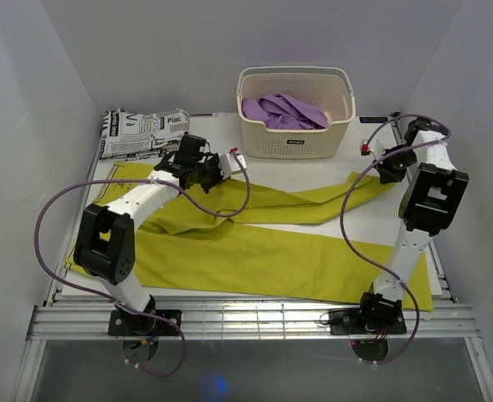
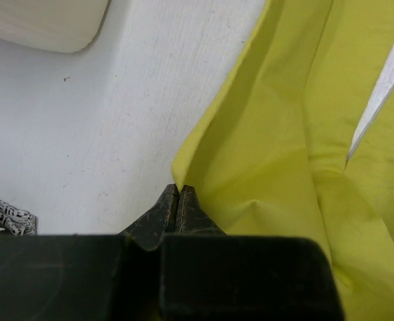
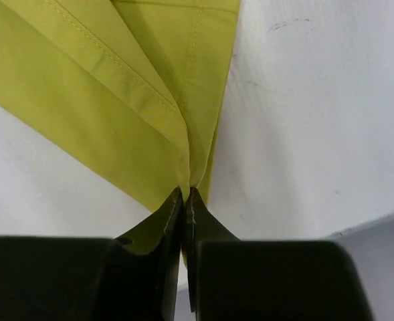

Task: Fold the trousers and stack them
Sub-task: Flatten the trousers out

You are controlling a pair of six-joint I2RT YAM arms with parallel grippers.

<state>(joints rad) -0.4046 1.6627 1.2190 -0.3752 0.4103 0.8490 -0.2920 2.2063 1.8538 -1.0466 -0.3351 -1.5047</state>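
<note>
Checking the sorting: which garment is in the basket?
The purple garment, bunched in the white basket; the trousers and the newsprint garment lie on the table.

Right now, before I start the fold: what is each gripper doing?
Left gripper: closed, pinching the trousers at their edge.
Right gripper: closed on the trousers' leg end.

Trousers (image 1: 254,251) are spread left to right across the table (image 1: 313,172). A basket (image 1: 295,144) is set behind them, right of centre, with a cloth (image 1: 284,110) piled in it. A garment (image 1: 141,131) is laid back left. The trousers' back edge is met by the left gripper (image 2: 177,190), and the right-hand leg end by the right gripper (image 3: 185,194).
</note>
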